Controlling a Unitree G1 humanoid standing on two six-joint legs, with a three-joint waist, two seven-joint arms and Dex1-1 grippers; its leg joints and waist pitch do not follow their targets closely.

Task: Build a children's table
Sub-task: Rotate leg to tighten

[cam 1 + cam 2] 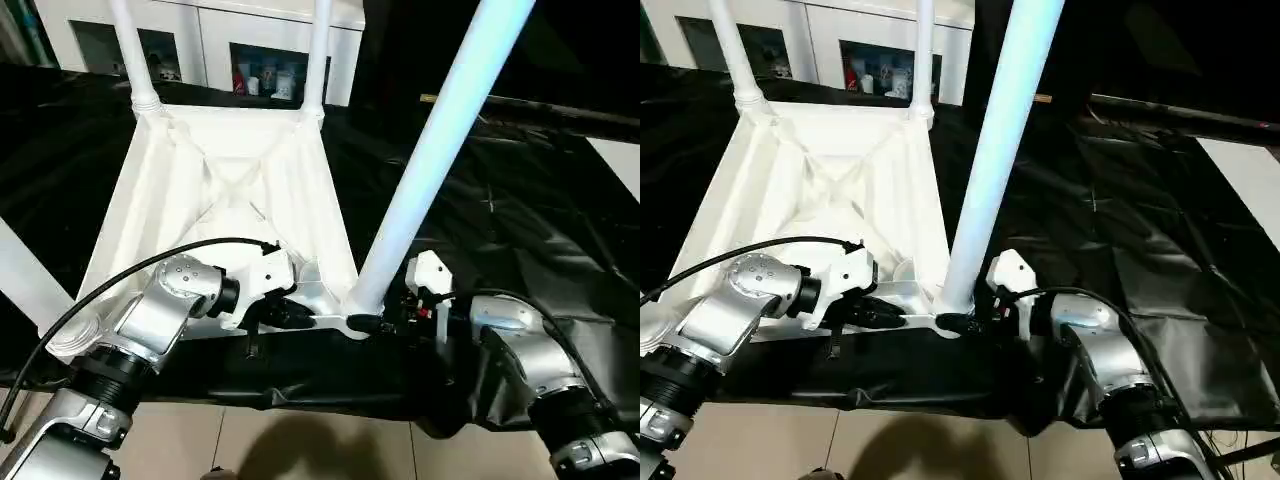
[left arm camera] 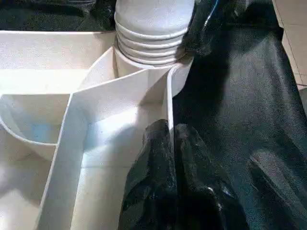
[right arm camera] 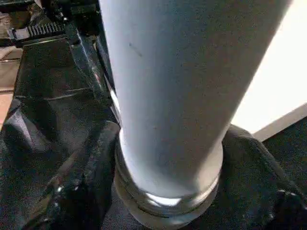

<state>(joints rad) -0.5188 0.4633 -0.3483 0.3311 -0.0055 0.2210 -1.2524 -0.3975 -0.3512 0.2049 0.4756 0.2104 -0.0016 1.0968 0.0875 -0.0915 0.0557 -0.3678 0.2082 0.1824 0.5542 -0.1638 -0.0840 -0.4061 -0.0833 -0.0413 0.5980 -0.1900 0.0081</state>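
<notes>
The children's table top (image 1: 235,190) lies upside down on the black-draped work table, ribbed underside up. Two white legs (image 1: 130,50) (image 1: 320,50) stand in its far sockets, and another leg (image 1: 20,270) crosses the left edge. A long white leg (image 1: 430,150) rises tilted from the near right corner socket (image 1: 350,318). My left gripper (image 2: 169,132) is shut on the thin rim wall of the top beside that socket. My right gripper (image 1: 385,322) grips the foot of this leg, one black finger (image 3: 81,177) on each side.
The black drape (image 1: 520,230) covers the work table to the right and hangs over its front edge above the tiled floor (image 1: 300,440). A white cabinet with glass doors (image 1: 220,45) stands behind. A black cable (image 1: 130,270) loops over my left forearm.
</notes>
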